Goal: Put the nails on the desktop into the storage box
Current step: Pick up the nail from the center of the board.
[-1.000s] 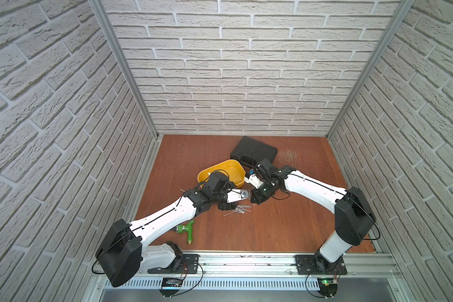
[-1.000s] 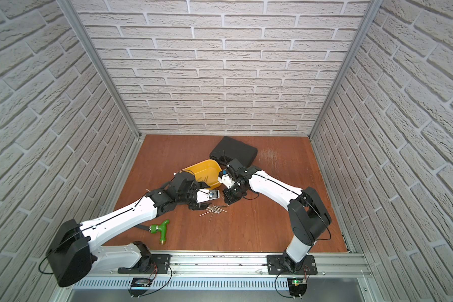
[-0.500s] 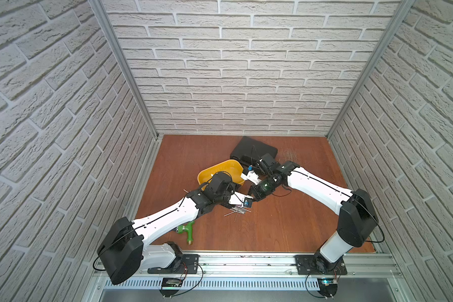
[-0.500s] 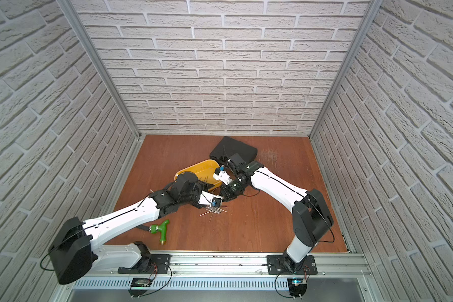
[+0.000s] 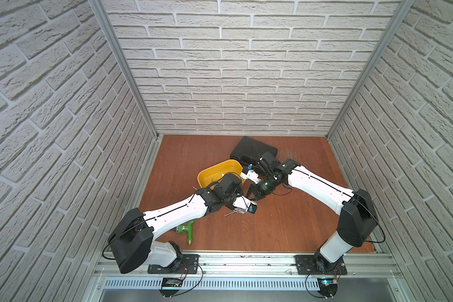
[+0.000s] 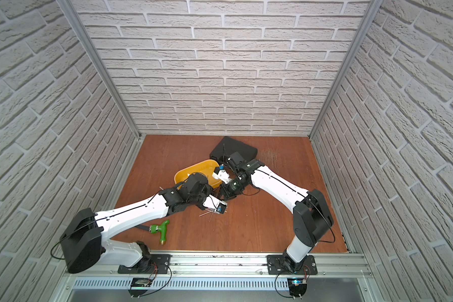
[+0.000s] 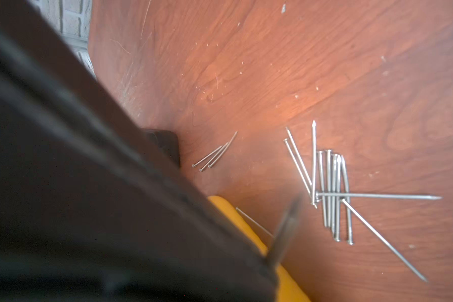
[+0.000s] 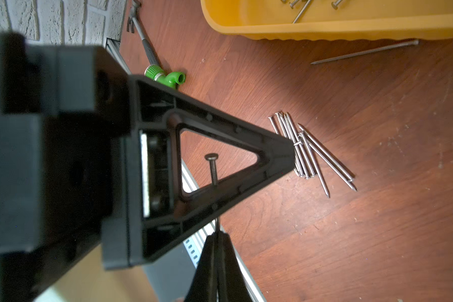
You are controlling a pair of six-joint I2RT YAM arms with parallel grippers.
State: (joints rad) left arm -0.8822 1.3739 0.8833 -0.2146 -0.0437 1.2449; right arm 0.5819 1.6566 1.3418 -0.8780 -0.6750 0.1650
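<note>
My right gripper (image 8: 216,232) (image 5: 249,194) is shut on one nail (image 8: 211,162) that stands out beyond its tips. That nail's head shows through the triangular opening of a left finger (image 8: 220,146). My left gripper (image 8: 289,149) is shut, its tip over a pile of nails (image 8: 304,151) (image 5: 234,213) (image 7: 330,196) on the desktop (image 5: 285,222). I cannot tell whether it pinches anything. The yellow storage box (image 5: 215,170) (image 6: 194,167) (image 8: 324,28) lies just behind both grippers, with a few nails (image 8: 301,10) inside. A dark mass hides the left jaws in the left wrist view.
A black case (image 5: 251,151) lies behind the box. A green fitting (image 5: 187,230) and a hammer (image 8: 141,34) lie at the front left. Three loose nails (image 7: 215,157) lie together apart from the pile. One nail (image 8: 364,51) rests by the box wall.
The left gripper has gone from open to shut and its wrist has slid slightly toward the front right. The right gripper stays shut on its nail, nearly in place.
</note>
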